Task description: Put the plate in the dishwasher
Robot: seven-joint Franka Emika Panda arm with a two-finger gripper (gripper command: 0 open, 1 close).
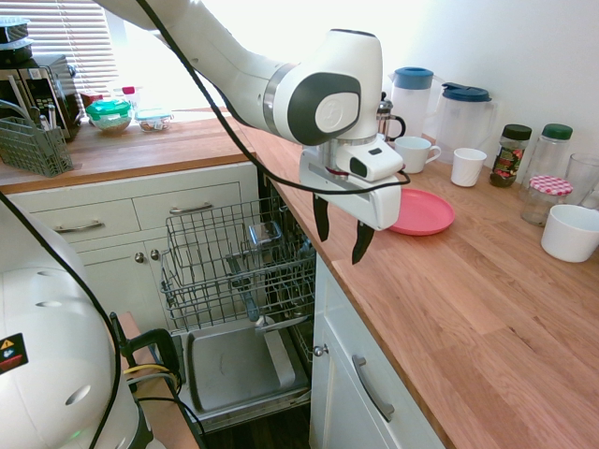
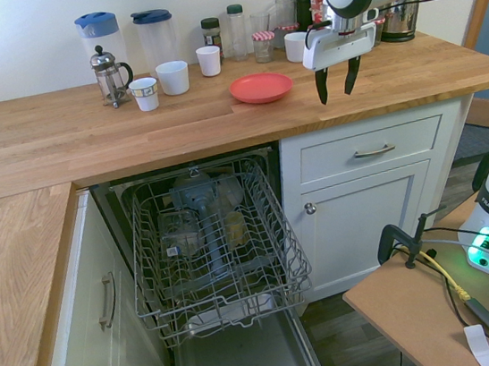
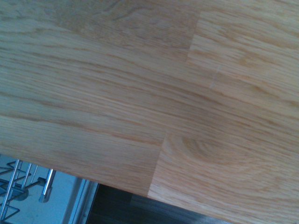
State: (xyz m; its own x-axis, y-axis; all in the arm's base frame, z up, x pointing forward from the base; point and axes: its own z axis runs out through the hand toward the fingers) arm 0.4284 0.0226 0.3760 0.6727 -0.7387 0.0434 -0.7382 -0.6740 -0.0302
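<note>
The white Franka arm's gripper (image 2: 336, 81) hangs above the wooden surface (image 2: 129, 126), pointing straight down; its 2 black fingers (image 1: 323, 217) stand wide apart with nothing between them.

The round, flat coral-red plastic plate (image 2: 261, 88) lies flat on the surface, untouched; in the second exterior view it sits at about 9 o'clock from the gripper, near but apart from it; in the first exterior view the plate (image 1: 423, 212) shows at 3 o'clock of the gripper, partly hidden behind the hand.

The under-counter dishwasher (image 2: 207, 242) stands open below the surface, its grey wire rack (image 1: 234, 257) pulled out and its grey inner door panel (image 1: 239, 365) lowered; a few pale items lie in the rack, too unclear to name.

Behind the plate, at its 10 o'clock in the second exterior view, stand a white handleless cup (image 2: 209, 60), a white mug (image 2: 173, 78) and a small patterned cup (image 2: 144, 94); further out are a glass French press (image 2: 108, 76) and 2 clear plastic jugs with blue lids (image 2: 156, 39); a white bowl (image 1: 570, 232) sits near the jars (image 1: 511, 154) in the first exterior view.

The wrist view shows the wooden surface (image 3: 149, 93) close up, with a sliver of the wire rack (image 3: 18, 186) past its edge.
</note>
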